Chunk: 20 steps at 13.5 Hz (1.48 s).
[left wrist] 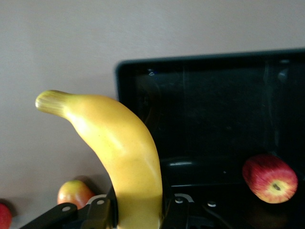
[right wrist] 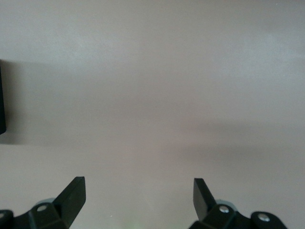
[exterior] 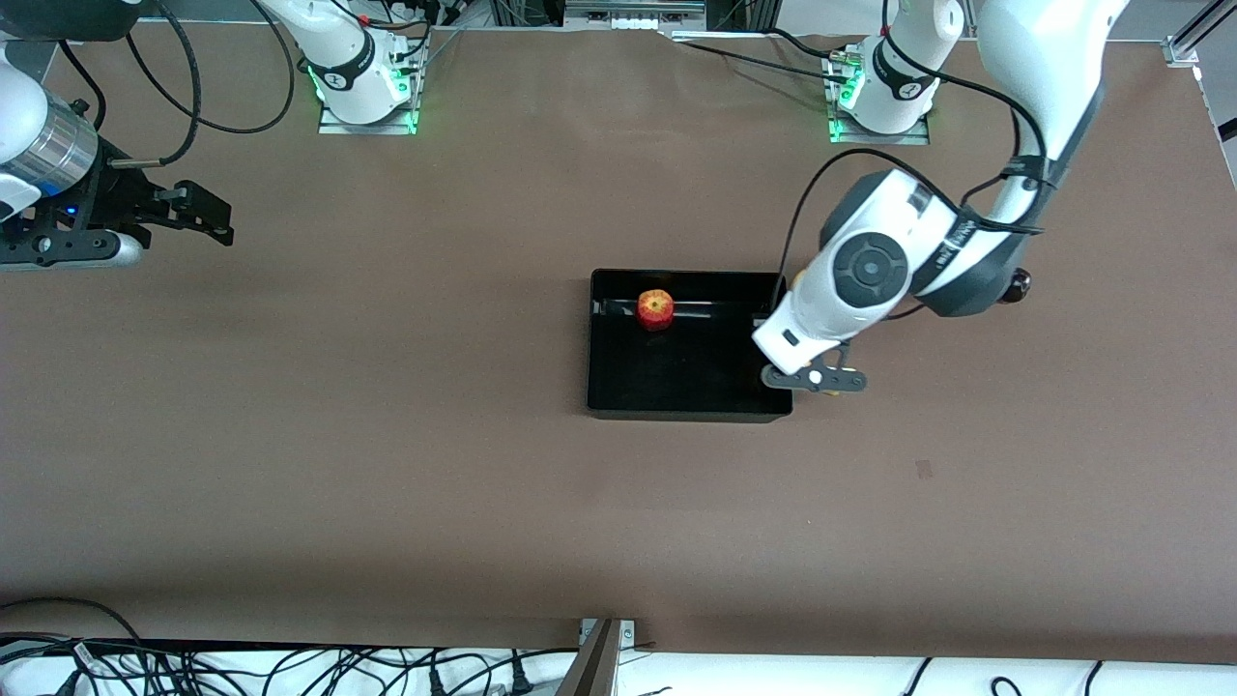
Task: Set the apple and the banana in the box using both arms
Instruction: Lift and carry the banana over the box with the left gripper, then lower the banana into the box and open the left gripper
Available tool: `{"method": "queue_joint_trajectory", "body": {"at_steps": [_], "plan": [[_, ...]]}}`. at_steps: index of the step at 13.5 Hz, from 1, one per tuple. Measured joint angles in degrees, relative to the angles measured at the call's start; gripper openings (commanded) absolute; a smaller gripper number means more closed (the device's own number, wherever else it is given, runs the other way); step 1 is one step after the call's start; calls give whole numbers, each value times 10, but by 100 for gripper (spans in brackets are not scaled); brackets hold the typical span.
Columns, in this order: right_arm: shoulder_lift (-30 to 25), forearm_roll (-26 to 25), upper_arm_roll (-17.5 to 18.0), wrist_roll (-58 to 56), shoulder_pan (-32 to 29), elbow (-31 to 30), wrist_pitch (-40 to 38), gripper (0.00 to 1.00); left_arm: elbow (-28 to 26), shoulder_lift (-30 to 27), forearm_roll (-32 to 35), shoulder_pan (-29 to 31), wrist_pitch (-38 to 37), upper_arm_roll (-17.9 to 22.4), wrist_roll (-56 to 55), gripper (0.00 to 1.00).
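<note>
Banana [left wrist: 121, 152] stands gripped in the left gripper [left wrist: 138, 210], its fingers [left wrist: 174, 210] closed against the lower part of the fruit while the stem end pokes up free. In the front view that gripper [exterior: 817, 377] hangs over the box's [exterior: 688, 414] wall at the left arm's end, right at the rim, and only a sliver of yellow shows beneath the wrist.

The apple [exterior: 655, 309] lies inside the box, close to the wall farthest from the front camera; most of the black floor around it is bare, especially toward the nearer wall. In the left wrist view the apple [left wrist: 269, 177] shows its dimpled end, and the box wall [left wrist: 143, 67] runs just beside the banana.

Outside the box, toward the left arm's end, a small red-and-yellow fruit [left wrist: 74, 193] and the edge of a red one [left wrist: 4, 215] sit on the brown table [exterior: 387, 464].

The right gripper [exterior: 193, 213] waits well apart from the box over the right arm's end of the table, its fingers [right wrist: 71, 193] spread wide and holding nothing, with plain tabletop [right wrist: 152, 95] under it.
</note>
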Motion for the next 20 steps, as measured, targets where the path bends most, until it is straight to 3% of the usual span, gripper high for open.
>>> {"method": "queue_joint_trajectory", "body": {"at_steps": [7,20], "plan": [[1,0,0,0,1,0,1,100,-10,54,0,-50,101,-4,-4,0],[1,0,-1,0,1,0,1,100,-23,113,28,-56,213,28,-28,2]]}}
